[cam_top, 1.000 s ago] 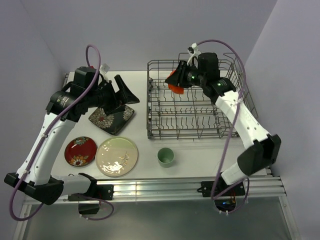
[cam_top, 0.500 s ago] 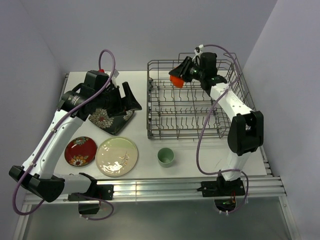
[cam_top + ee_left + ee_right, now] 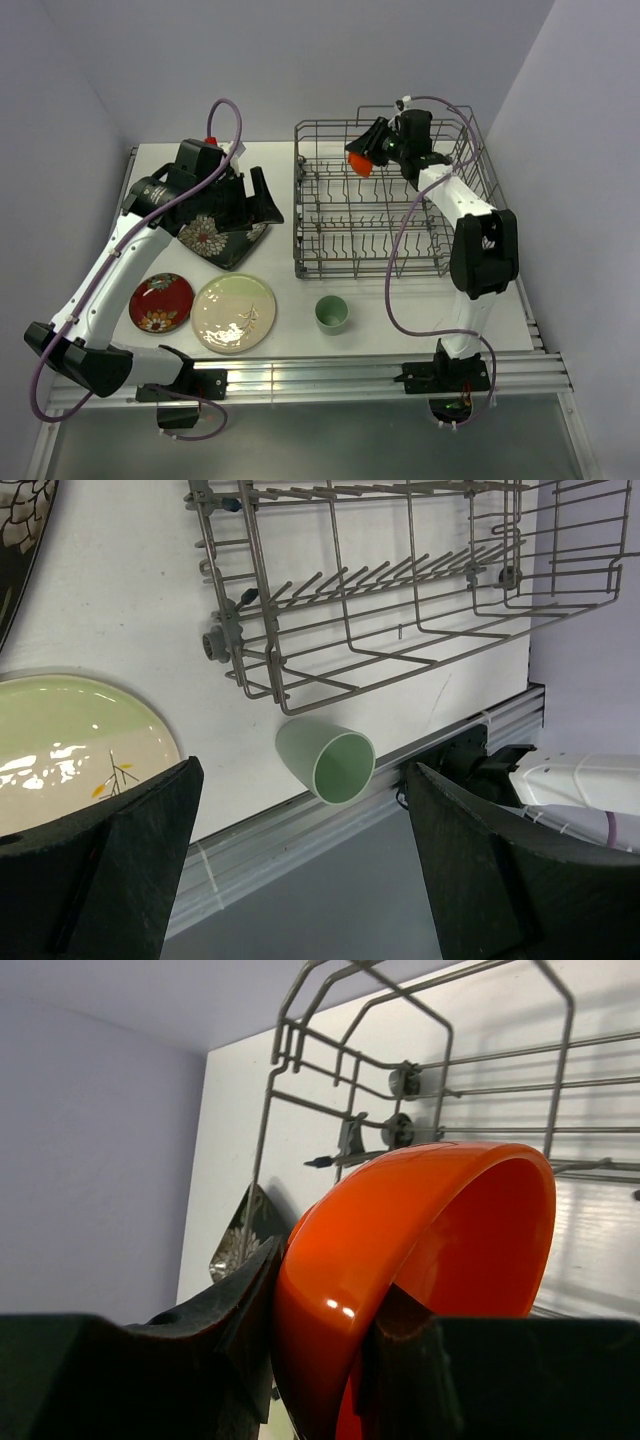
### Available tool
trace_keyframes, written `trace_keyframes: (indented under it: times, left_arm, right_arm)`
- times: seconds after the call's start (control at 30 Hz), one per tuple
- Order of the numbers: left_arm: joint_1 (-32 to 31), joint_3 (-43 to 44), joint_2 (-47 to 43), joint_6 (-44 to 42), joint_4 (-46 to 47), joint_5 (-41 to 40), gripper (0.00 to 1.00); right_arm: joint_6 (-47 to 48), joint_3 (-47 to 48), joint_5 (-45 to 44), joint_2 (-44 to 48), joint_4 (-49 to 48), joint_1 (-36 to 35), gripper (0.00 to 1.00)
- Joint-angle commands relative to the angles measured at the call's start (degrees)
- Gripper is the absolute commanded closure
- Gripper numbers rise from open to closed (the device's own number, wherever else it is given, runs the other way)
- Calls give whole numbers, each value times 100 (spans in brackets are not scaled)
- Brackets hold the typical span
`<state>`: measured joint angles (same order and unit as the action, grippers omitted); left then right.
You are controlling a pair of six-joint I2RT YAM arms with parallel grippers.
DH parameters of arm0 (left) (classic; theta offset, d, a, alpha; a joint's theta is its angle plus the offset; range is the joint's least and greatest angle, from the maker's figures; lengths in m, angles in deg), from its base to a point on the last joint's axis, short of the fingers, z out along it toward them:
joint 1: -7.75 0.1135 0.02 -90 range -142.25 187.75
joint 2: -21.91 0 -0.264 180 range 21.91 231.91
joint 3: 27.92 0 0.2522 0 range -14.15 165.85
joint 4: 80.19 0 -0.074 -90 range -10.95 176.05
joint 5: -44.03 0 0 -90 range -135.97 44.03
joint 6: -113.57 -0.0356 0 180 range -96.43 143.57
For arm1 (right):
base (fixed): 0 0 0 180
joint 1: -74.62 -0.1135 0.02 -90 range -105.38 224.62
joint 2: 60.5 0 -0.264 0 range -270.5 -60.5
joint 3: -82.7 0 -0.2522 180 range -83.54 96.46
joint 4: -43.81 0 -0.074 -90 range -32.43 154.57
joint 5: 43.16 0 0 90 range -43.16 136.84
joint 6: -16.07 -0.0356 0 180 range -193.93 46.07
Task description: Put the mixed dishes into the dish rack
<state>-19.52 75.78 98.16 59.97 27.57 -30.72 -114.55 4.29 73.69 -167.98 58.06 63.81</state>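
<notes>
The right gripper (image 3: 368,156) is closed on the rim of the orange bowl (image 3: 358,162), one finger inside the wall and one outside. It holds the bowl on edge above the upper left corner of the dish rack (image 3: 372,271) in the overhead view, and the wrist view shows the rack's corner wires and handle just behind the bowl. The step in hand looks like setting this bowl down among the tines. To do it well, I would lower it slowly and tilted, so that its wall slips between two rows of tines rather than landing on their tips. I would let go only once it rests on the wires — a drop from this height could bounce it out. The left gripper (image 3: 252,198) stands wide open and holds nothing, hanging over the black square plate (image 3: 222,240) at centre left. The red plate (image 3: 160,302), cream plate (image 3: 234,312) and green cup (image 3: 331,314) sit on the table (image 3: 420,305) along the lower middle, outside the rack — most of the loading is not yet done.
</notes>
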Motion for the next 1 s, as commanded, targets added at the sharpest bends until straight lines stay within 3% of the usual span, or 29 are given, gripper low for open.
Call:
trace_keyframes:
  times: [0.0,0.67,0.77,0.97]
  left_arm:
    - [-24,148,-40,-230,-14,-22,11]
    - [-24,60,-75,-72,-76,-92,11]
    - [-24,33,-66,-28,-15,-48,11]
    - [-24,-63,-93,60,117,-4,11]
  right_arm:
    - [124,366,-154,-80,-401,96,100]
    - [335,85,-13,-545,-472,299,100]
    - [467,173,-40,-572,-243,307,89]
    - [696,76,47,-581,-84,342,84]
